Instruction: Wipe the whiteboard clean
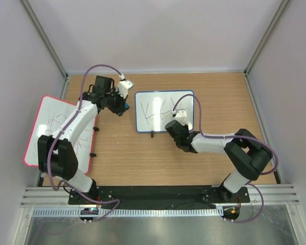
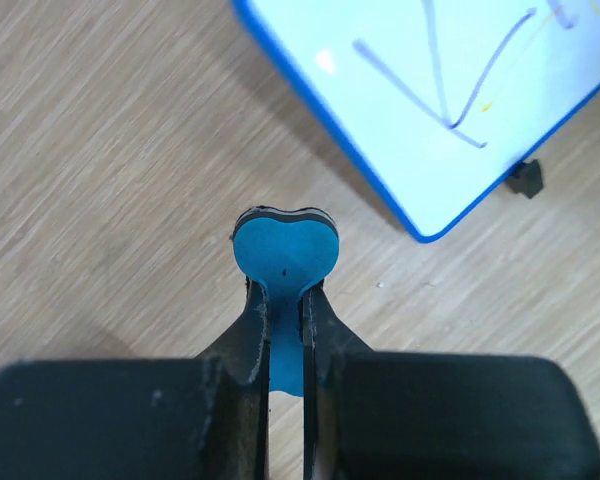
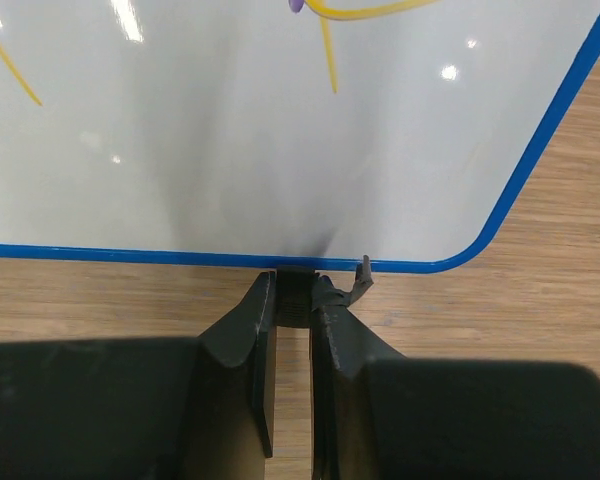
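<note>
The whiteboard [image 1: 164,111] with a thin blue frame lies flat mid-table and bears dark and yellow pen lines. My left gripper [image 1: 123,105] is just off its left edge, shut on a blue heart-shaped eraser [image 2: 284,245] above bare wood. The board's corner [image 2: 450,90] shows up right in the left wrist view, apart from the eraser. My right gripper [image 1: 174,127] is at the board's near edge. In the right wrist view the right gripper [image 3: 293,298] is shut on a small black foot [image 3: 295,280] under the blue frame of the board [image 3: 280,130].
A larger red-framed board [image 1: 56,130] with scribbles lies at the far left under my left arm. Another black foot [image 1: 152,134] sticks out at the blue board's near-left edge. Grey walls and metal posts enclose the table.
</note>
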